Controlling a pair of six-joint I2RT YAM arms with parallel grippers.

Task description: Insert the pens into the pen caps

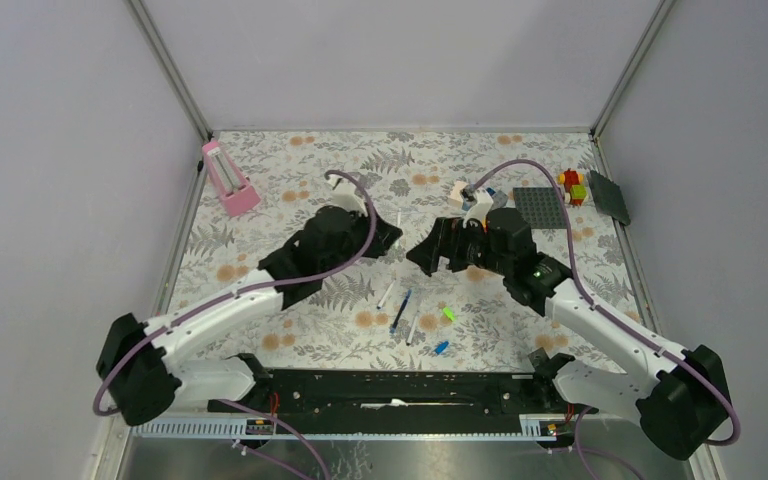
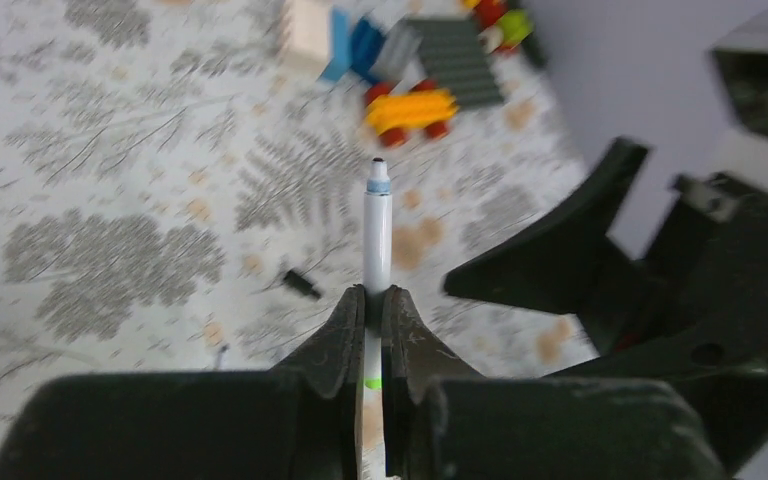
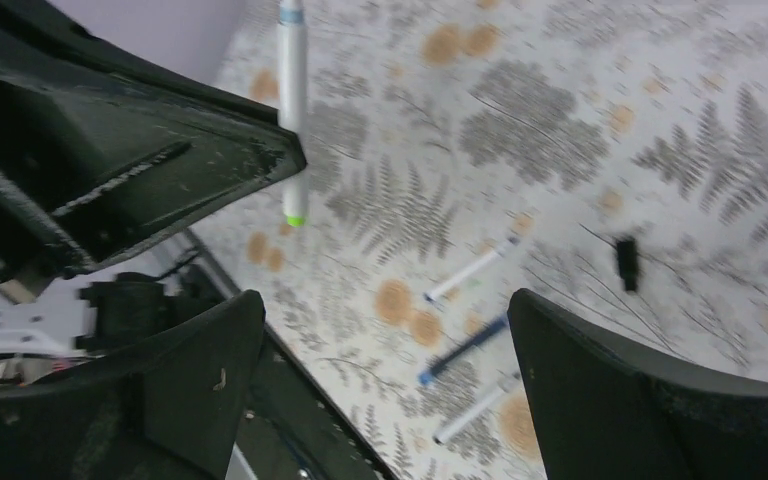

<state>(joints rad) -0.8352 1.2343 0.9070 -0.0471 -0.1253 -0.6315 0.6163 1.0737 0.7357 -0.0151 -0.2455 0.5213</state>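
Observation:
My left gripper (image 2: 372,297) is shut on a white pen (image 2: 377,235), whose tip points away from the wrist; a green mark shows on the barrel between the jaws. In the top view this gripper (image 1: 392,236) holds the pen (image 1: 398,221) mid-table, facing my right gripper (image 1: 422,250). My right gripper (image 3: 385,330) is open and empty, with the held pen (image 3: 292,110) up to its left. On the table lie a white pen (image 1: 385,294), a dark blue pen (image 1: 401,310) and another white pen (image 1: 413,328). A green cap (image 1: 448,314), a light blue cap (image 1: 441,347) and a black cap (image 3: 626,262) lie loose. The dark blue cap is hidden.
A pink holder (image 1: 228,178) stands at the back left. Coloured toy bricks (image 1: 572,186), a grey baseplate (image 1: 540,206), a dark plate (image 1: 610,197) and a cream block (image 1: 457,192) sit at the back right. Walls close in three sides.

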